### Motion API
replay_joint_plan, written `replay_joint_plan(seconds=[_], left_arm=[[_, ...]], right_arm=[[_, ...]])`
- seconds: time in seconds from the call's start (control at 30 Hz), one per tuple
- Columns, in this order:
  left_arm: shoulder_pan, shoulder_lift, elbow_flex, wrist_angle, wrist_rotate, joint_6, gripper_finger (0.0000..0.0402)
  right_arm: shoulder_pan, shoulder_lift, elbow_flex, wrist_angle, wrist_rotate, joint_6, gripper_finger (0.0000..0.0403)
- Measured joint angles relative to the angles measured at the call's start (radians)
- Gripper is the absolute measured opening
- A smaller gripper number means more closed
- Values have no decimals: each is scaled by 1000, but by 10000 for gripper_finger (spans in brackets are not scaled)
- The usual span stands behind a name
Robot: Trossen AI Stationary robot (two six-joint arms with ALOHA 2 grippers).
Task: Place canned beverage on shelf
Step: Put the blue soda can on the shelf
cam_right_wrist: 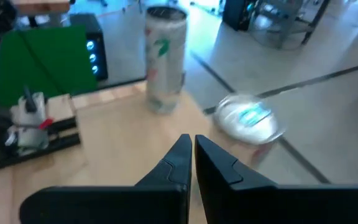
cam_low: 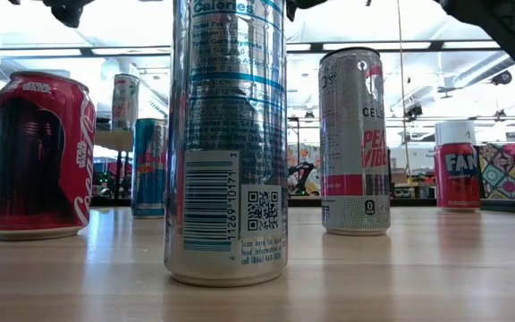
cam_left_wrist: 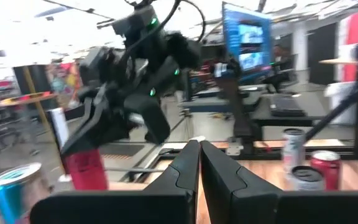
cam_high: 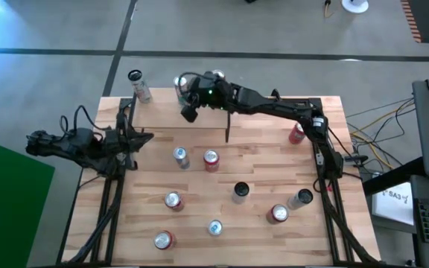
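The right tool (cam_high: 188, 113) is seen in the upper middle of the high view, over the far edge of the bench (cam_high: 259, 160), and its fingers (cam_right_wrist: 178, 163) are pressed together with nothing between them. Just beside it, at the same far edge, a silver can (cam_high: 180, 87) with a bluish top is seen; in the right wrist view such a can top (cam_right_wrist: 247, 118) is found near the closed fingers, and a tall pale can (cam_right_wrist: 165, 59) stands upright further on. The shelf (cam_high: 129, 112) is found at the upper left corner of the bench, and one tall can (cam_high: 140, 85) is seen at that corner. The left tool (cam_high: 33, 141) is held over the left side of the bench, and its fingers (cam_left_wrist: 185, 168) are also closed on nothing. Other cans are scattered upright over the bench: a red one (cam_high: 211, 159) and a silver one (cam_high: 180, 156) in the middle, a dark one (cam_high: 240, 192), and several more toward the lower part of the frame.
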Motion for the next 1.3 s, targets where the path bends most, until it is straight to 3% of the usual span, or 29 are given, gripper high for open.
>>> replay_joint_plan(seconds=[0.53, 0.63, 1.3], left_arm=[[0, 1, 0, 0, -22, 6, 0], [0, 1, 0, 0, -22, 7, 0], [0, 1, 0, 0, -22, 7, 0]], right_arm=[[-17, 66, 42, 51, -8, -35, 12], [-17, 66, 42, 53, 28, -54, 12], [-35, 66, -13, 121, 54, -65, 12]])
